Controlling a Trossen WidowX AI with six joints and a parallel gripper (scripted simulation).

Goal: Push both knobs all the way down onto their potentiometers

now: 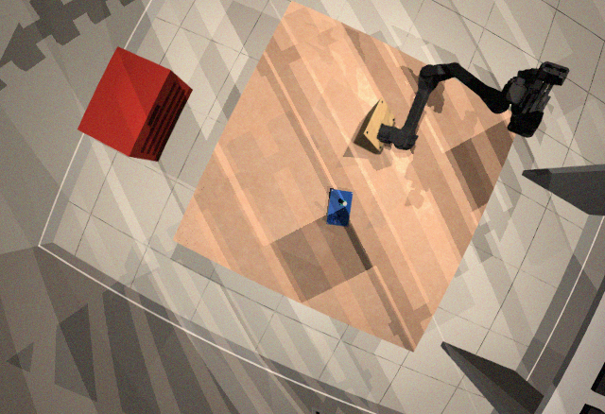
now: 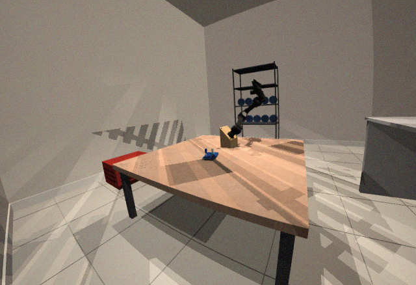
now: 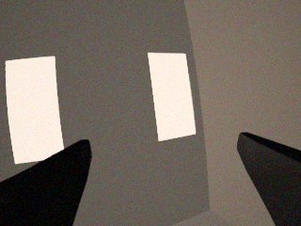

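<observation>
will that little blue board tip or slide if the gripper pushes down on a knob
The blue board is small and stands raised on short legs, so an off-centre push may rock it. Nothing visibly clamps it to the table, so it could slide. The gripper is open, far off.

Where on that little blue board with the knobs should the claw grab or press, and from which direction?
Judging by the exterior view, the knobs stick straight up from the blue circuit board, so the open gripper, now pointing up at the ceiling, would best come from directly above and close on a knob's top, pushing straight down. Finer detail is too small to tell.
</observation>
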